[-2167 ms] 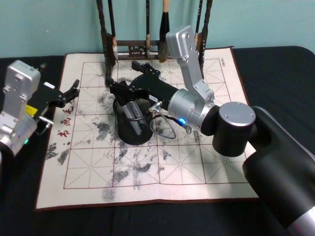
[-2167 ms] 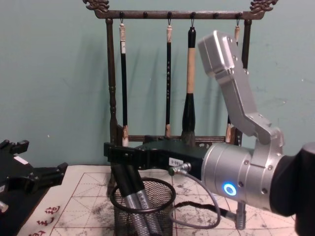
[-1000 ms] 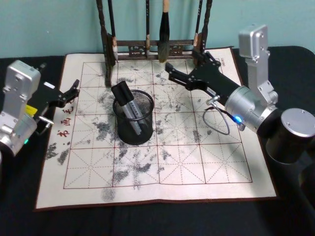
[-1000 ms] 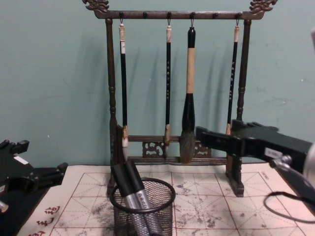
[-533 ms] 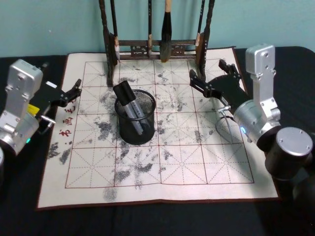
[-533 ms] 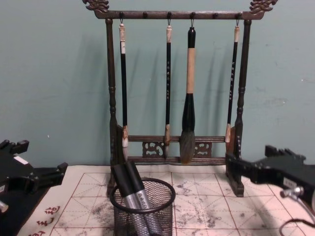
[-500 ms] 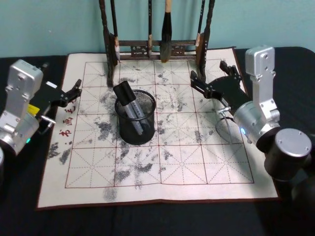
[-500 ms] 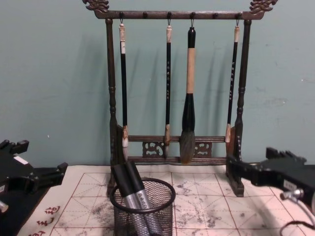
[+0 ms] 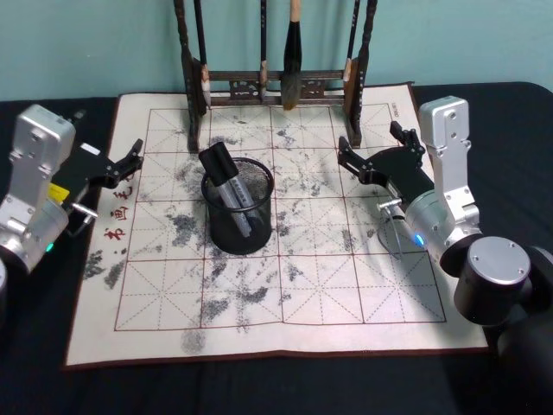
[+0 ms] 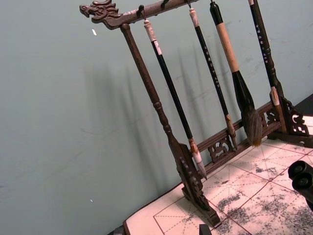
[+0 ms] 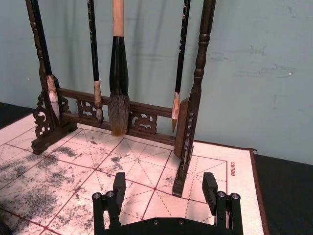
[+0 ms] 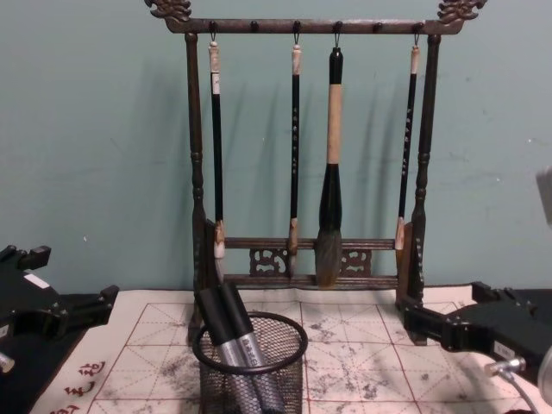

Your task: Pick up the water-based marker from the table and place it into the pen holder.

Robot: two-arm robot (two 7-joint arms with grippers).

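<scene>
markers (image 9: 226,184) leaning in pen holder (image 9: 238,235)

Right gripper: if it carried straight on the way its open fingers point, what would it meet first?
Most likely the right post of the brush rack: it stands just ahead of the right gripper, slightly off centre. Depth is unclear, so it might pass beside it.

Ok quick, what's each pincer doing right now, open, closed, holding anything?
Left pincer: open, holding nothing, at the mat's left edge.
Right pincer: open, holding nothing, over the mat's right side.
</scene>
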